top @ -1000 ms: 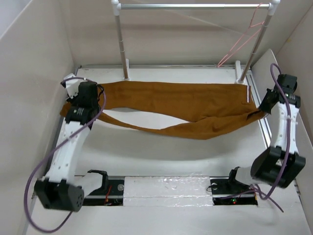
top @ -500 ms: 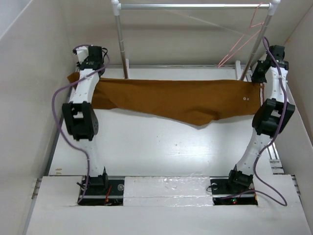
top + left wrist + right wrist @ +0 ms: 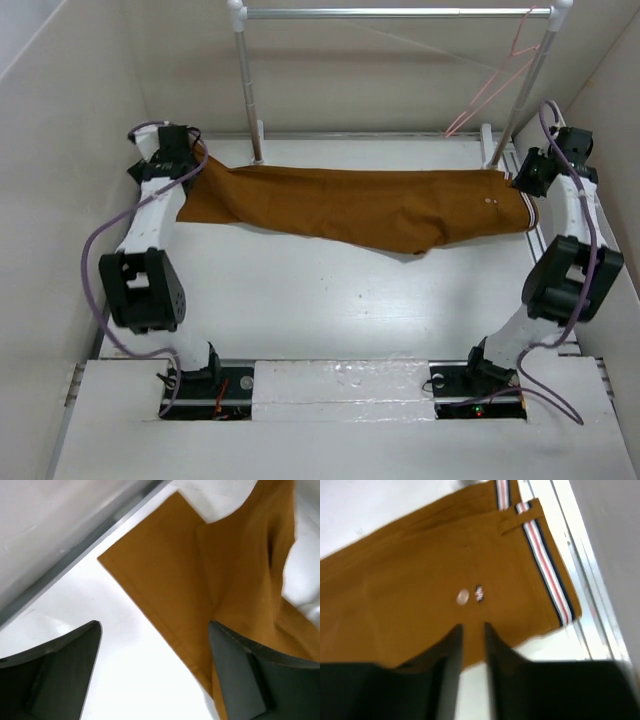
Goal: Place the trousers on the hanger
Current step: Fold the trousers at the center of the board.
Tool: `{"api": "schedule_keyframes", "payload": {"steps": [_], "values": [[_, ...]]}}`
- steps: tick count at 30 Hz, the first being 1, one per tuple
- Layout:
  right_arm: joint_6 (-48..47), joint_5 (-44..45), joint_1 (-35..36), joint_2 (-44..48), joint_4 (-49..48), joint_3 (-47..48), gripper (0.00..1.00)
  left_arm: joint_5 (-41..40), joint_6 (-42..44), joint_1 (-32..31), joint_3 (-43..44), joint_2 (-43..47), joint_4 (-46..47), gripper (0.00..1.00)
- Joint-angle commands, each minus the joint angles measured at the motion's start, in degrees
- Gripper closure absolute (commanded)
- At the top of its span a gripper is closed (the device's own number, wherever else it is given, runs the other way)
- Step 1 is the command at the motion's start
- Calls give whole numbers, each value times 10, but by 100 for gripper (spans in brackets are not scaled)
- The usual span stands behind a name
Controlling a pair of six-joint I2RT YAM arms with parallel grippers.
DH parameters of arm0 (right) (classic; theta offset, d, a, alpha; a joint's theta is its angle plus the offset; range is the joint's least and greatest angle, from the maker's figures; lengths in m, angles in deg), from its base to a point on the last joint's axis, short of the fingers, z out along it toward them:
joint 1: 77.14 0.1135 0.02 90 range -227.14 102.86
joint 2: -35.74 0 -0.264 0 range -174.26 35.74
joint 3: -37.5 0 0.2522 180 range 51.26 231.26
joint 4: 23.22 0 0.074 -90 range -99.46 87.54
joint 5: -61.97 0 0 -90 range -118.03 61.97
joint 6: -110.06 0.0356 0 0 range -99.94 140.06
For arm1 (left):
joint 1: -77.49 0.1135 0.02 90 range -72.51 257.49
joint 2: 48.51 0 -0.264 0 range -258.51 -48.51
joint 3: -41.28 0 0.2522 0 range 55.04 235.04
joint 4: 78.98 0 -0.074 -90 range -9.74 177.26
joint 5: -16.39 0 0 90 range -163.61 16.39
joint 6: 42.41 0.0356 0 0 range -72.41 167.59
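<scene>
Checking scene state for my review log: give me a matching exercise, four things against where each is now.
Things:
1 trousers
2 hanger
3 left gripper
4 right gripper

Places:
a above the striped waistband
b hanging on the rail
c flat on the table
d wide open above the leg hem

Pairs: 1-c, 2-b, 3-d, 4-a

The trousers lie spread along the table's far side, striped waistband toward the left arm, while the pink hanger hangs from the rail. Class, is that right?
Wrong side: the striped waistband of the trousers lies toward the right arm, as the right wrist view shows. The rest stands, with the hanger on the rail.
</scene>
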Motion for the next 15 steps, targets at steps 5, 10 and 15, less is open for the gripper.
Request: {"api": "schedule_keyframes", "payload": {"steps": [5,10,15], "values": [[6,0,28,234,-179,-218,100,199,-106,123,-218,130,129,18],[2,-49,89,239,-157,-236,67,267,-114,150,-178,28,163,38],[-33,-48,194,260,-149,-270,56,335,-123,150,-53,-86,168,43]]}}
